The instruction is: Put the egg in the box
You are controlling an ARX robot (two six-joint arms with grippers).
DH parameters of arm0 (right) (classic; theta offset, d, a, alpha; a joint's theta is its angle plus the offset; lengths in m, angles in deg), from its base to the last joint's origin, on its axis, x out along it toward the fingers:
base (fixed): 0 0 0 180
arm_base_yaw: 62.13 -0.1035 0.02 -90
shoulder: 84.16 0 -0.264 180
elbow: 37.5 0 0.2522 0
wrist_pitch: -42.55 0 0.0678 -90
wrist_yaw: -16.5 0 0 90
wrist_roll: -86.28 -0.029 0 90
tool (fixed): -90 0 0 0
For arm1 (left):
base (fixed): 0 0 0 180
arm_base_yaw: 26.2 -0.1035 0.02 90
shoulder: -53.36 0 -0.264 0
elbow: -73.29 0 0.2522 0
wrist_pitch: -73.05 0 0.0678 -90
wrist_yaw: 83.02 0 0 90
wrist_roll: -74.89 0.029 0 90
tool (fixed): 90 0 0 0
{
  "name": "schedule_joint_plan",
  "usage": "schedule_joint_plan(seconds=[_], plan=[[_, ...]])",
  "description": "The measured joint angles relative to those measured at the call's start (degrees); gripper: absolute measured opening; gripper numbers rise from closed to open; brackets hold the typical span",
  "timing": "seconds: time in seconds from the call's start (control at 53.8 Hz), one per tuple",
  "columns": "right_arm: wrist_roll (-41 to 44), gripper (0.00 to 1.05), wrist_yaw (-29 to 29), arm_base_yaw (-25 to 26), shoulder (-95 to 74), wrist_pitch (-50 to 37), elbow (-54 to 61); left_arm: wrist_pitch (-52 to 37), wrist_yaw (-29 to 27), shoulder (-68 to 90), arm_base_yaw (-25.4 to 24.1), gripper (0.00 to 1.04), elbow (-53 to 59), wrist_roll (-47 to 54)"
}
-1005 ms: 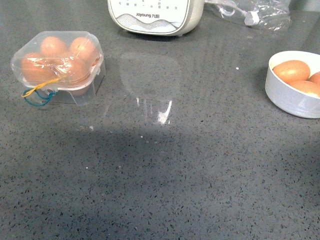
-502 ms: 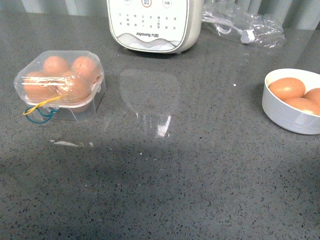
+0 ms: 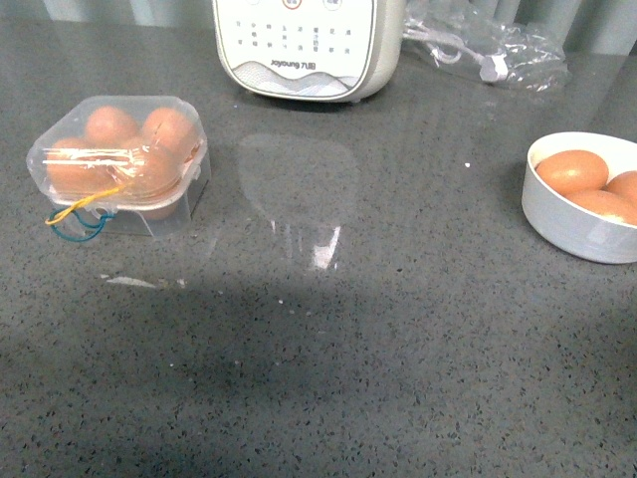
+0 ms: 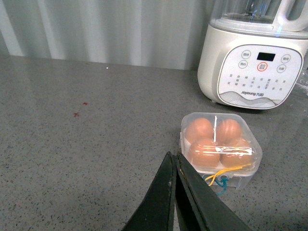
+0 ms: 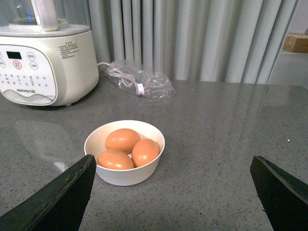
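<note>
3 smooth, fragile eggs (image 5: 124, 139) wait in the bowl (image 5: 124, 175); the right gripper (image 5: 173, 192) is spread wide, so grip gently across the middle. Left gripper (image 4: 174, 166) is pinched closed, empty, near the lidded box (image 4: 220, 151).

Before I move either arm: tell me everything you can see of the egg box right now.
The box is a small clear plastic carton with rounded corners, lid shut over four brown eggs. It sits flat on the grey counter, left of the white appliance. Yellow and blue ties hang at its front. Nothing grips it.

Speckled grey counter (image 3: 398, 349); orange-brown eggs (image 5: 123, 139) in a white bowl (image 5: 127, 175); clear box (image 3: 119, 159) with yellow and blue ties (image 3: 75, 214); cream appliance (image 3: 309, 45); black gripper fingers (image 4: 161, 202).
</note>
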Motion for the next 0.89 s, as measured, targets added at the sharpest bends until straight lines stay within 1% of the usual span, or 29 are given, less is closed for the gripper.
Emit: schedule_joint_plan(seconds=[0.279,0.67,0.744,0.893], plan=[[0.0,0.97,0.0,0.0,0.0,0.0,0.0,9.0,0.0,-9.4,0.0,0.04,0.0,0.0],[0.0,0.97,0.0,0.0,0.0,0.0,0.0,16.8,0.0,-17.1,0.0,0.04,0.0,0.0],[0.0,0.97,0.0,0.0,0.0,0.0,0.0,25.7,0.0,-24.2,0.0,0.04,0.0,0.0],[0.0,0.97,0.0,0.0,0.0,0.0,0.0,26.5,0.0,-26.5,0.0,0.04,0.0,0.0]])
